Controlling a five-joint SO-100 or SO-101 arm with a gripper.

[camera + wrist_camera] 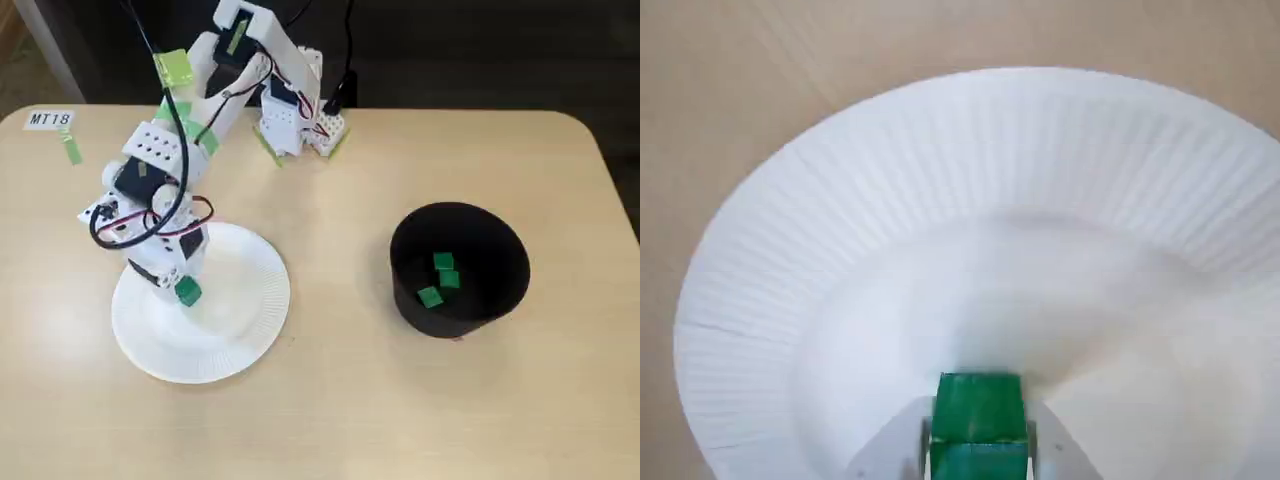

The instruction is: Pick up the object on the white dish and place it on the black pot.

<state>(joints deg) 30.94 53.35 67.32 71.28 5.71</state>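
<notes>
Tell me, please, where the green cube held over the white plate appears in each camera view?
Fixed view: the green cube sits left of centre, at the gripper tip, over the plate's left part.
Wrist view: the cube is at bottom centre, between the gripper's fingers.
Shared landmark: the white paper plate with its ribbed rim.

White label [50, 119] w/ black text "MT18", stuck flat on tabletop [330, 400], far left corner in fixed view, green tape strip [72, 150] just below it, no print legible, wrist view: no text, nos. or brands readable
</notes>
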